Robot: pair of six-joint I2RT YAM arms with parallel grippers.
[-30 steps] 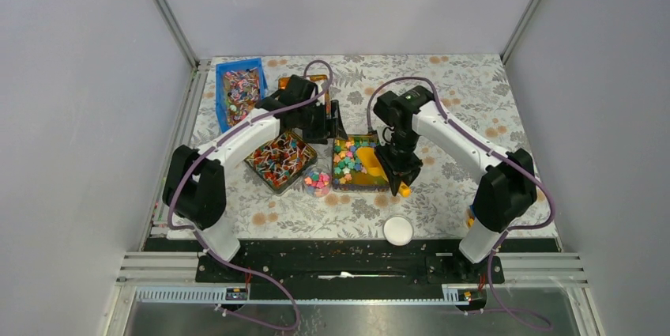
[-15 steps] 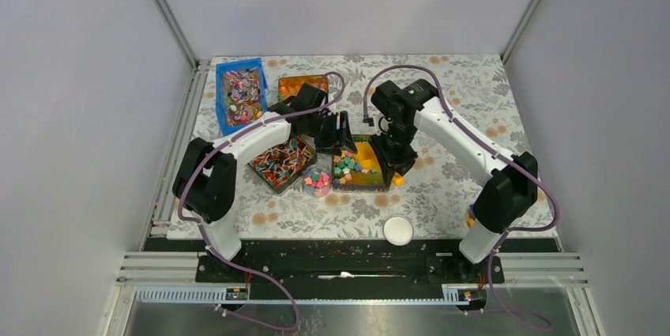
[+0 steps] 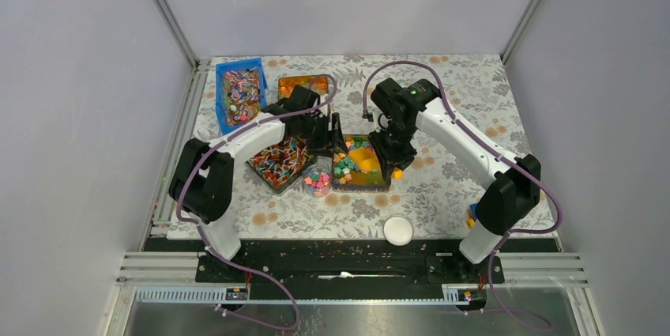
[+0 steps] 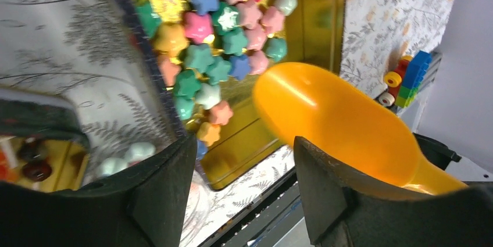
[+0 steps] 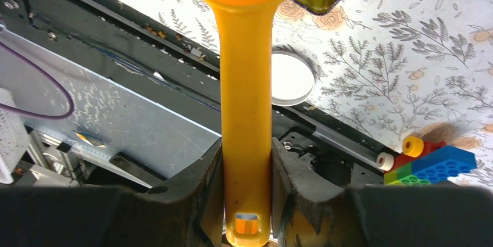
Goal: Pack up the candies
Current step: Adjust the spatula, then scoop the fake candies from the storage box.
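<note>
The candies, small pastel stars, fill the left half of a gold tray; more of them lie in a small clear cup just left of the tray's front. My right gripper is shut on the handle of an orange scoop. The scoop's bowl hangs over the middle of the tray, beside the candies. My left gripper stands open over the tray's left wall, nothing held between its fingers. From the left wrist the scoop shows as empty-backed and tilted.
A tray of striped stick sweets lies left of the cup. A blue bin and a tray of orange beads stand at the back left. A white lid rests near the front edge, toy bricks at the right base.
My right gripper has carried the scoop back from the tray's front right corner to over its middle. My left gripper has come down over the tray's left wall, its jaws slightly narrower.
</note>
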